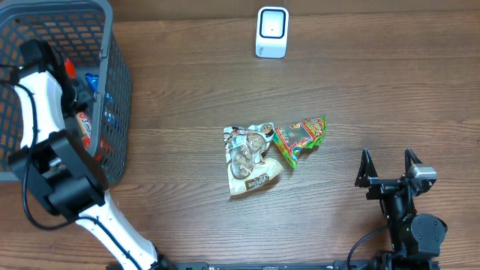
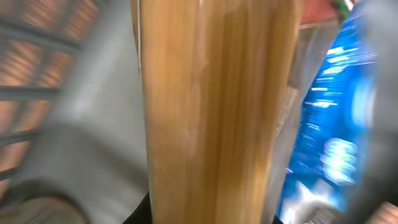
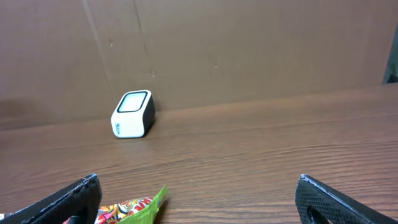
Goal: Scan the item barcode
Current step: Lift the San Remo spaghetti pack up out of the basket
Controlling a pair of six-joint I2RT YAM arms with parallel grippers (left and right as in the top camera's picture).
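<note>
My left gripper [image 1: 75, 88] reaches down inside the grey basket [image 1: 116, 67] at the far left. In the left wrist view a long tan packet [image 2: 211, 106] fills the middle, running up from between the jaws, which stand shut on it. A blue shiny packet [image 2: 329, 124] lies just to its right. The white barcode scanner [image 1: 271, 32] stands at the back of the table, and the right wrist view shows the scanner [image 3: 132, 114] too. My right gripper [image 1: 388, 166] rests at the front right, open and holding nothing.
Two snack bags lie mid-table: a white one [image 1: 251, 159] and a green one [image 1: 300, 137]. The tip of the green bag [image 3: 134, 210] lies near my right gripper's left finger. The basket holds several more packets.
</note>
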